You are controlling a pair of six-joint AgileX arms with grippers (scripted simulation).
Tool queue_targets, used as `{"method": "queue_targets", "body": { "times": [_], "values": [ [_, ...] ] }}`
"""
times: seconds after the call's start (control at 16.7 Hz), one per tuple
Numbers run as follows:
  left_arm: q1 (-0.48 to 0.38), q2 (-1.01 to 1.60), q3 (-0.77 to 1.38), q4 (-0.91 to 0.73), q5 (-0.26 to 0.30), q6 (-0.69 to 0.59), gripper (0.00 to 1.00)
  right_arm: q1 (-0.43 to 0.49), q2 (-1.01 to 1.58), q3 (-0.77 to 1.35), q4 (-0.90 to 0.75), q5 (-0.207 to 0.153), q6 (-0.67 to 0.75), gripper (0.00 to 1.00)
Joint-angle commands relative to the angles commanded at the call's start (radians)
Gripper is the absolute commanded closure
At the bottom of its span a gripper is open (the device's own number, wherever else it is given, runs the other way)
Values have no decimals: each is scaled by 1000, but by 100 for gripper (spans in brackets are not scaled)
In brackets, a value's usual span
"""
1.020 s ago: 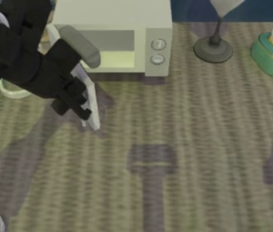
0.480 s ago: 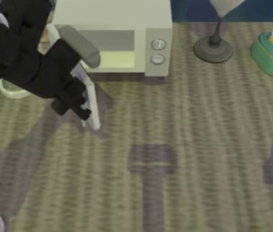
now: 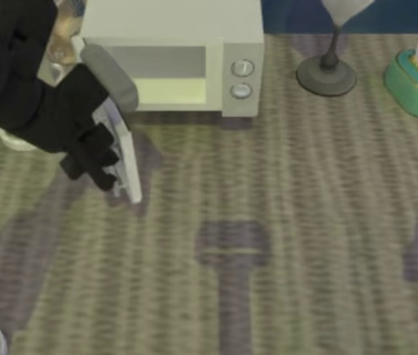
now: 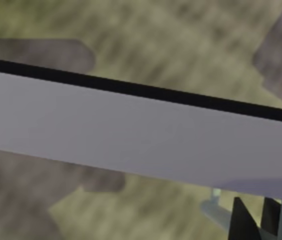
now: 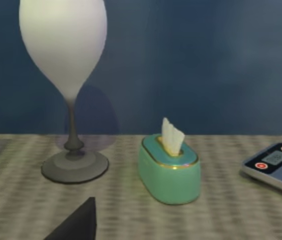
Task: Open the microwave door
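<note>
Left gripper point(image 3: 112, 174) sits right at the free edge of the microwave door point(image 3: 129, 166), apparently gripping it, though I can't tell for sure. The flat pale panel swings out toward the table's front, hinged at the microwave point(image 3: 179, 52) cabinet's left corner, yellowish cavity showing. The right arm is out of the overhead view, parked near a glossy green tissue box point(image 5: 169, 167).

Looks like a home-ish tabletop in a sim: microwave point(image 3: 194, 55) at the far edge, lamp point(image 5: 71, 100), tissue box point(image 5: 170, 170), kitchen scale point(image 5: 275, 167) on a woven cloth point(image 3: 305, 222).
</note>
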Motion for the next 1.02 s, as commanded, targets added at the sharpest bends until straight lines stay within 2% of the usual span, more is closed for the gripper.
{"method": "queue_targets", "body": {
  "times": [0.24, 1.02],
  "values": [
    [31, -13, 4, -17, 32, 73, 100, 0, 0, 0, 0, 0, 0, 0],
    [32, -14, 4, -18, 34, 75, 100, 0, 0, 0, 0, 0, 0, 0]
  ]
}}
